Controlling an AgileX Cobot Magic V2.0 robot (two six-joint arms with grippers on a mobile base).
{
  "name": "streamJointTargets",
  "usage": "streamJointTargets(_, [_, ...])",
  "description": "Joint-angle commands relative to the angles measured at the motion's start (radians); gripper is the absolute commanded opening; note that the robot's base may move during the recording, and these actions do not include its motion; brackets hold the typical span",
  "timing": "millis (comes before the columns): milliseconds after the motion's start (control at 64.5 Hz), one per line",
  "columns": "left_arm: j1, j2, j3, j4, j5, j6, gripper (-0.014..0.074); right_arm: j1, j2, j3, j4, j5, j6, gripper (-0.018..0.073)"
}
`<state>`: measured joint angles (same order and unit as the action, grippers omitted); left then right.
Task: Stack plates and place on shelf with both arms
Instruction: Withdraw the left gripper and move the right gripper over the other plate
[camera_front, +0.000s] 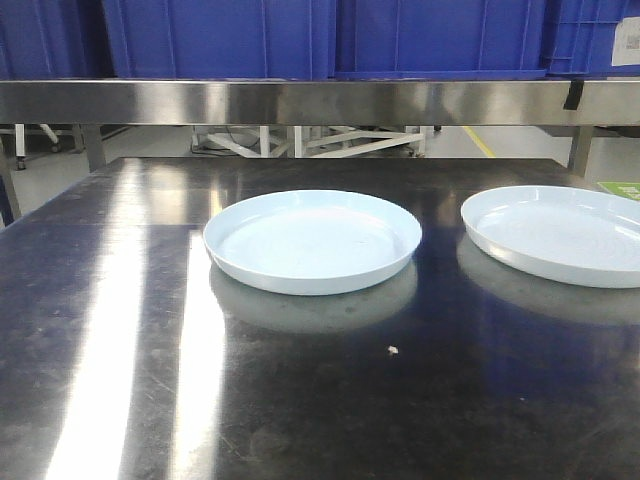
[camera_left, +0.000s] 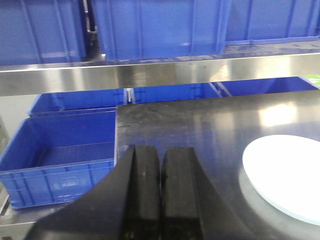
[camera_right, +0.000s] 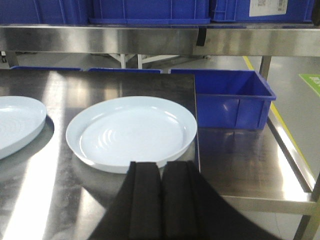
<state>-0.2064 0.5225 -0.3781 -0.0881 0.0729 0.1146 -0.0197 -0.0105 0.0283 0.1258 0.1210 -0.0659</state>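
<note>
Lying apart on the tabletop (camera_front: 300, 400), left plate (camera_front: 312, 243) and right plate (camera_front: 555, 235); both arms' jaws pressed together.

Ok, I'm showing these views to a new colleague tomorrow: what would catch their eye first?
First, two pale bluish-white plates lying apart on the dark glossy tabletop: the central plate and the right-hand plate, which is cut off by the front view's edge. Above and behind them, bright blue bins sit on the brushed steel shelf.
</note>
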Motion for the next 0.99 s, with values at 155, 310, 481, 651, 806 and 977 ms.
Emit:
streamJointTargets(155, [0.016, 0.000, -0.038, -0.002, -0.093, -0.003, 0.0085, -0.004, -0.020, -0.011, 0.141, -0.142, 0.052, 0.0057])
streamJointTargets(310, [0.016, 0.000, -0.038, -0.002, -0.093, -0.003, 0.0083, -0.004, 0.006, -0.113, 0.143, -0.021, 0.050, 0.0057])
streamJointTargets(481, [0.016, 0.000, -0.038, -0.002, -0.093, -0.003, 0.0083, -0.004, 0.137, -0.240, 0.140, 0.120, 0.049, 0.0057])
streamJointTargets(651, [0.016, 0.000, -0.038, -0.002, -0.093, -0.003, 0.0083, -0.004, 0.329, -0.311, 0.140, 0.174, 0.049, 0.0057])
streamJointTargets(806, [0.016, 0.000, -0.038, -0.002, -0.093, -0.003, 0.0083, -0.004, 0.500, -0.366, 0.140, 0.189, 0.049, 0.0057])
streamJointTargets(977, [0.016, 0.000, -0.038, -0.002, -0.093, -0.003, 0.0083, -0.004, 0.721, -0.491, 0.140, 0.268, 0.049, 0.0057])
